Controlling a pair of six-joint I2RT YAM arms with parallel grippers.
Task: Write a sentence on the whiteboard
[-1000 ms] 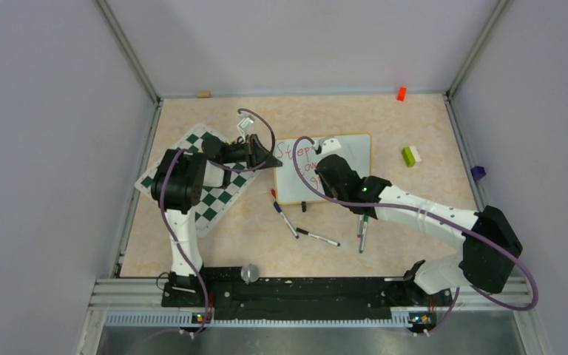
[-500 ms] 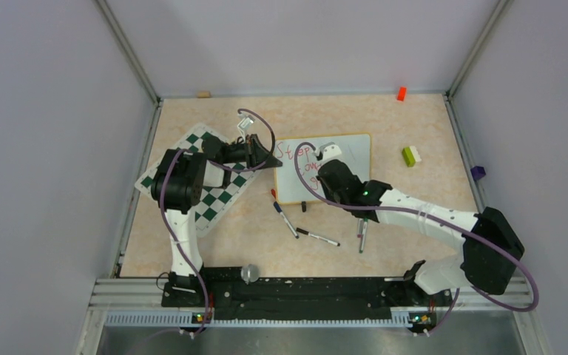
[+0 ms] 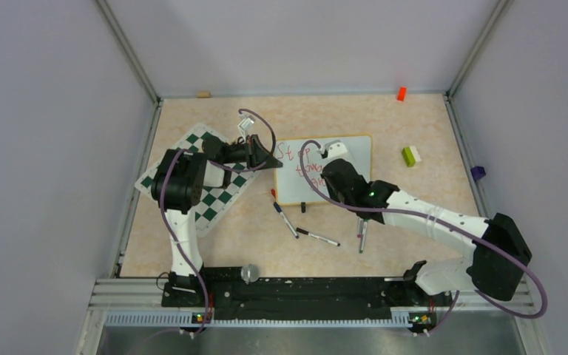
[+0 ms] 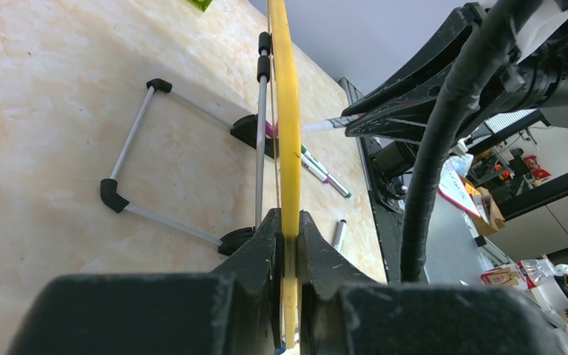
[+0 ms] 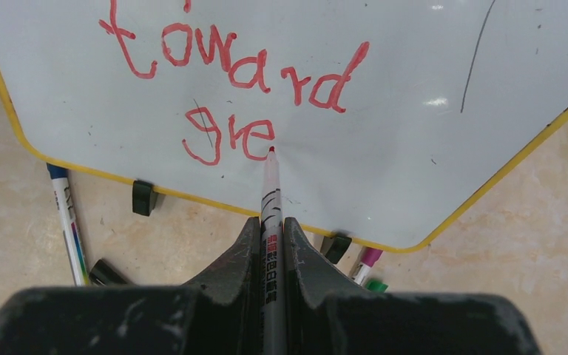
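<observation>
The whiteboard (image 3: pixel 351 159) stands tilted on the table, with its yellow frame edge (image 4: pixel 287 111) running up the left wrist view. My left gripper (image 3: pixel 268 161) is shut on the board's left edge, and the jaws pinch the frame (image 4: pixel 290 229). My right gripper (image 3: pixel 324 176) is over the board, shut on a red marker (image 5: pixel 270 200). The marker's tip touches the board just right of "gre". The sentence (image 5: pixel 237 66) is in red and reads "toward" with "gre" (image 5: pixel 229 137) below. "Step" (image 3: pixel 293 153) shows in the top view.
The green-and-white chess mat (image 3: pixel 207 200) lies to the left. Loose markers (image 3: pixel 286 219) (image 3: pixel 318 237) (image 3: pixel 361 238) lie in front of the board. The right wrist view shows a blue marker (image 5: pixel 66 222) and a pink one (image 5: pixel 366 260). A green-white block (image 3: pixel 411 155) and an orange block (image 3: pixel 401 93) are at the right.
My right gripper has moved a little to the right over the board with the marker, and the third line has grown. The left gripper has not moved.
</observation>
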